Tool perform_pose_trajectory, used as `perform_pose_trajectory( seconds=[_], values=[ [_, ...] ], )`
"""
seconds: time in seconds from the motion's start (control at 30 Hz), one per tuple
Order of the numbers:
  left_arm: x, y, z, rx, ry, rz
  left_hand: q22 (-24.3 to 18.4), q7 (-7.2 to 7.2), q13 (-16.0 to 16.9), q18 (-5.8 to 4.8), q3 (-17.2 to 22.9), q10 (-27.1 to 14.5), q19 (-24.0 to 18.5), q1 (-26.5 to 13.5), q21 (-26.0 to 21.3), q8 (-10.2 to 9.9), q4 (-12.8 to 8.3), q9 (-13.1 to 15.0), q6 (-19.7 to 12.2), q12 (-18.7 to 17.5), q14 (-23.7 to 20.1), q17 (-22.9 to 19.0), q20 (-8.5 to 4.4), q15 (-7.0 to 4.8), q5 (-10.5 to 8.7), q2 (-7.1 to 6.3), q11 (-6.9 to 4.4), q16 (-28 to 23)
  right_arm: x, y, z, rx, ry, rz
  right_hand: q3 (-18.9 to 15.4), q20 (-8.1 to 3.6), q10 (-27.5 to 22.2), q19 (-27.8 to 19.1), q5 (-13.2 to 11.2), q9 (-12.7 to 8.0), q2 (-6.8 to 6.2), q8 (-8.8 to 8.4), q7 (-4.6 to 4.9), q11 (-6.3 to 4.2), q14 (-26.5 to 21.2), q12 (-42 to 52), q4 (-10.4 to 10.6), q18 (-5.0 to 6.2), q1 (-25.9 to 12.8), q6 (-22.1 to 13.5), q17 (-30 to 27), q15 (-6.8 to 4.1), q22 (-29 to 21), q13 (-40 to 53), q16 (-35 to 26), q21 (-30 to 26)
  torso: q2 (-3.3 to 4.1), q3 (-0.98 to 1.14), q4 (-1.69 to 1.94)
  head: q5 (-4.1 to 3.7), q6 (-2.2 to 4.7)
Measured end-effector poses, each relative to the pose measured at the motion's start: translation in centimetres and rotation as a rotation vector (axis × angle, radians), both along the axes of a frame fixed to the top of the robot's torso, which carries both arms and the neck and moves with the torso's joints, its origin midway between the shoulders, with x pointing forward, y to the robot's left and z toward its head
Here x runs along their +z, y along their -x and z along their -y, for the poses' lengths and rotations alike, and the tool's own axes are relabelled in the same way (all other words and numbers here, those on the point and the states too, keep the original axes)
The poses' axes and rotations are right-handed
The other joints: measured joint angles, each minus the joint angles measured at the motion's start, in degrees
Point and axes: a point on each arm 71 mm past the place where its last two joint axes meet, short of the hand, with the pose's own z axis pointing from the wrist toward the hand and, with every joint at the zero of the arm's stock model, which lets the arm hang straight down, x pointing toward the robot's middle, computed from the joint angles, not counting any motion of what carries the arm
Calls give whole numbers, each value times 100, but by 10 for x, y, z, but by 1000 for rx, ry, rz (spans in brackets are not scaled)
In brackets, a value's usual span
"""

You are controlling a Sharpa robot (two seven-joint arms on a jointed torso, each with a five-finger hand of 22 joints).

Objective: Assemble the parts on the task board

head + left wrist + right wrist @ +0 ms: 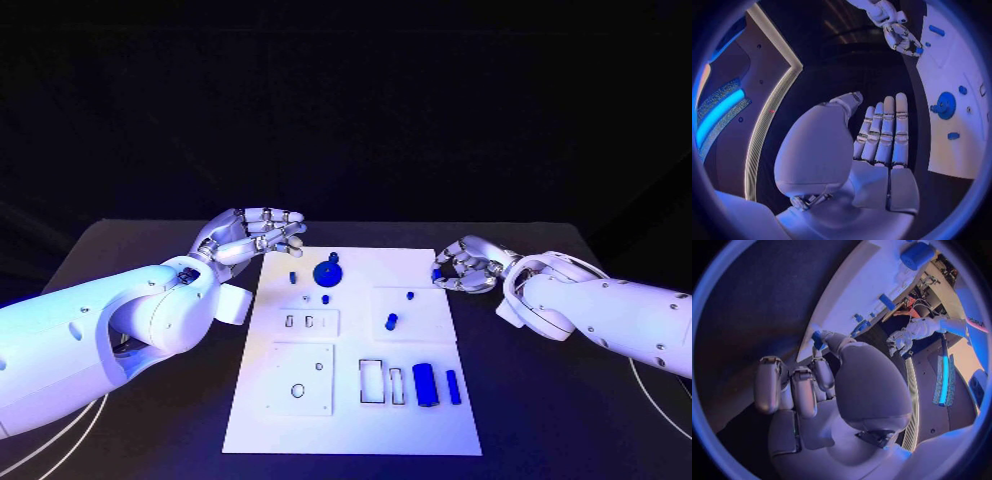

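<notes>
Black table [144, 440] carries the white task board [353, 420] in its middle, running lengthwise away from the robot. The left hand [254, 233] hovers over the table just beside the board's far left corner, holding nothing, its fingers straight and side by side in the left wrist view [882, 132]. The right hand [469, 264] sits at the board's far right edge with its fingers curled in; the right wrist view shows a small blue part [818, 339] pinched at the fingertips [824, 371], right at the board's edge, though how firmly it is gripped is hard to judge from that angle. On the board, one large blue piece is a round disc [326, 270] with a stub on top, standing near the far edge towards the left. Near the robot's side, a thick blue cylinder [424, 385] lies lengthwise, with a thinner blue bar [453, 387] just beside it on the right. A short blue peg [391, 321] rests near the left side of a raised square panel on the right half. Smaller blue pieces lie scattered close to the disc: one [294, 277] to its left, another [326, 298] nearer the robot.
</notes>
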Motion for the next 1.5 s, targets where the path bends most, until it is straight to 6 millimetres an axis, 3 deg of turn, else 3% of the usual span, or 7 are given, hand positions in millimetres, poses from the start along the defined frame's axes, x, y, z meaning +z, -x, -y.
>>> perform_pose_trajectory(
  seconds=[0.1, 0.3, 0.43, 0.9, 1.13, 1.4, 1.5],
  values=[
    [0, 0, 0, 0, 0, 0, 0, 0, 1, 0, 0, -2, -4, 0, 0, -3, 0, 1, 0, 0, 0, 1, 4, 0, 0, 0, 2, -5, 0, 0, 0, -1, 1, 0, 40, -31, 53, 31, 0, 34, 87, 100, -58, -52, -1, 16, 7, 0, -12, 121, 0, -61, 0, 33, 0, 27, -2, 1, 0, 0, 0],
    [0, 0, 0, 0, -1, -1, 8, 0, 6, 0, 0, -21, -22, 0, 0, -29, 0, 6, 0, 0, 0, 6, 23, 0, 0, 0, 21, -23, 0, 0, 0, -6, 1, 6, 63, -82, 134, 82, -23, 77, 125, 328, -129, -133, 16, 59, -17, 0, -34, 267, -1, -141, 0, 86, 0, 67, -2, 1, -1, -2, -8],
    [0, 0, 0, 0, -1, -1, 8, 0, 6, 0, 0, -21, -22, 25, 22, -29, 0, 6, 0, 0, 0, 6, 22, 0, 0, 25, 21, -23, 1, 0, -2, -16, -1, 18, 144, -103, 155, 102, -45, 74, 215, 334, -132, -154, -3, 59, -34, 0, -17, 269, -1, -161, -1, 86, 0, 70, -2, 1, -1, 1, -9],
    [-1, 0, -1, 0, -2, -3, 22, 3, 6, 0, 0, -21, -41, 25, 29, -29, 0, 6, -3, 0, 0, 13, 41, 0, 0, 25, 21, -23, 19, 10, -25, -36, -47, 76, 206, -124, 155, 80, -39, 64, 297, 333, -182, -154, 17, 59, -18, 0, -55, 220, -2, -181, -1, 85, 0, 70, -19, -4, -8, 15, -24],
    [-2, -2, -1, 1, -5, -6, 27, 21, 11, 0, 0, -21, -62, 25, 44, -29, 0, 11, -21, 0, 0, 19, 20, 0, 0, 25, 21, -23, 36, 19, -60, 24, -86, 85, 278, -124, 154, 80, -39, 64, 304, 333, -151, -154, 17, 24, -26, 0, -64, 100, -2, -181, 1, 52, 0, 70, -37, -3, -15, 43, -31],
    [-6, -4, -2, 6, -10, -12, 26, 21, 11, 0, 0, -21, -62, 25, 44, -29, 0, 10, -21, 0, 0, 18, 20, 0, 0, 25, 21, -23, 39, 36, -126, 125, -101, 54, 363, -124, 132, 80, -40, 64, 328, 333, -144, -132, 17, 24, -48, 0, -89, 71, -2, -181, 3, 44, 0, 70, -59, 4, -8, 138, -74],
    [-7, -5, -2, 6, -11, -14, 26, 21, 11, 0, 0, -21, -62, 25, 44, -29, 0, 10, -21, 0, 0, 18, 20, 0, 0, 25, 21, -23, 39, 40, -142, 141, -92, 45, 364, -124, 132, 80, -41, 64, 333, 333, -140, -132, 17, 24, -48, 0, -95, 65, -3, -181, 3, 44, 0, 70, -66, 3, -3, 167, -83]
  ],
)
